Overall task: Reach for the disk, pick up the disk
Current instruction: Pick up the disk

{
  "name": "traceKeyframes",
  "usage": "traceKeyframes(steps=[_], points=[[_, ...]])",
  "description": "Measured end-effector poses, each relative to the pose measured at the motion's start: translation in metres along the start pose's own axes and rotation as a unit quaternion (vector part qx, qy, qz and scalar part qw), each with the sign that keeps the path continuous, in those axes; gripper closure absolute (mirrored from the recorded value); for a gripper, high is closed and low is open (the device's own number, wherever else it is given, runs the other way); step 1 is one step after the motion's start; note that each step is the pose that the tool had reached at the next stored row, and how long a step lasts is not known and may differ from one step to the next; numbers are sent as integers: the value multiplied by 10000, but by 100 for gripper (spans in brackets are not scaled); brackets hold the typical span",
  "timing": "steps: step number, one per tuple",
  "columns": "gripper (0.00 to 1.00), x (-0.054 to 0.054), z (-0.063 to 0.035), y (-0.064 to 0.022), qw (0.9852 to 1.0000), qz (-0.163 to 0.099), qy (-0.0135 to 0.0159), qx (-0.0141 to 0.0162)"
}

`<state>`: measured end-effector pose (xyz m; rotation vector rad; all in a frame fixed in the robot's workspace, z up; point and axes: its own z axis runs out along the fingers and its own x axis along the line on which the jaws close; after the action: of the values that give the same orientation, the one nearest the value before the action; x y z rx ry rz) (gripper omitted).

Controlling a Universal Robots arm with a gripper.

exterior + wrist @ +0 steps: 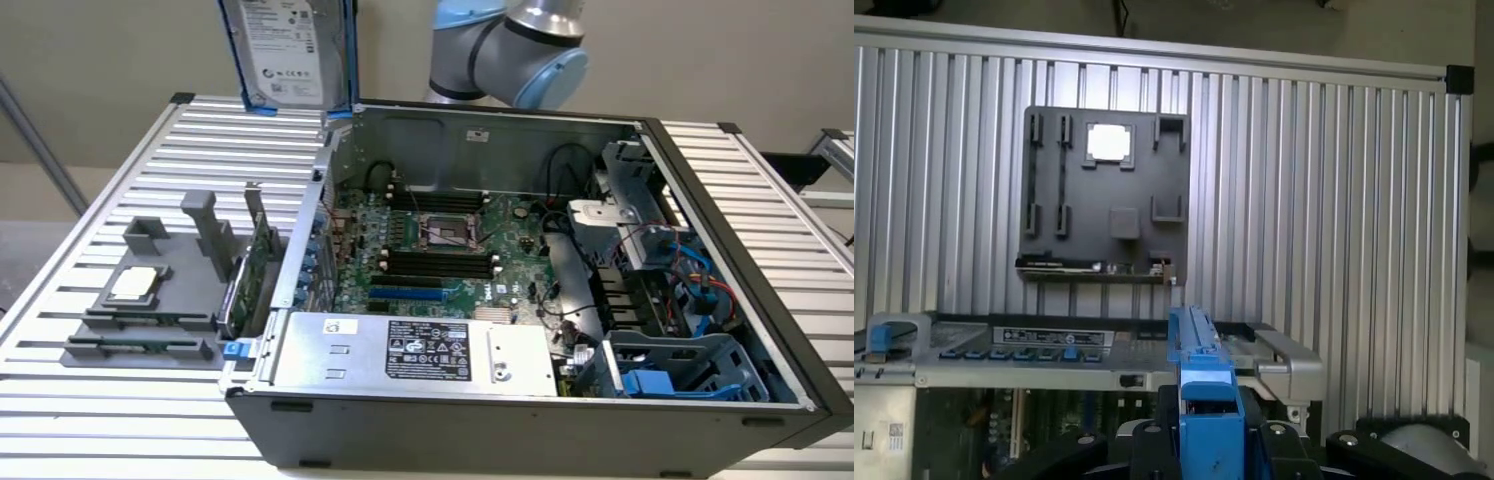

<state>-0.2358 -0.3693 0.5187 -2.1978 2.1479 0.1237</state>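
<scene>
One disk (284, 45) is hanging upright over the far side of the counter (94, 420), near a back corner of the open computer case (534, 435). We are reading it as a flat, silver-grey metal rectangle with a white printed label, framed at its edges by blue plastic rails. In the wrist view we are looking along one of those rails, so the disk (1204, 370) is showing edge-on as a ribbed blue strip. The black hand (1209, 435) is clenching it from both sides.

One pale blue and silver arm (514, 50) is bending behind the case. The counter is made of ribbed aluminium slats. Inside the dark steel case we are counting one green motherboard (454, 250) and one boxy silver power unit (400, 350) with a black label. On the exterior view's left, one moulded dark grey tray (160, 335) is lying on the slats and carrying one square silver chip (134, 285).
</scene>
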Motion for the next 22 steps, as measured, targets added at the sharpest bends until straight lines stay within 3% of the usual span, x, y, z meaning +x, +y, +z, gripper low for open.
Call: traceKeyframes(steps=[9, 17, 22], points=[[67, 81, -4, -409, 10000, 0, -1, 1], [67, 176, -16, -769, 10000, -1, -45, 2], [67, 225, -24, -998, 10000, -1, -50, 2]])
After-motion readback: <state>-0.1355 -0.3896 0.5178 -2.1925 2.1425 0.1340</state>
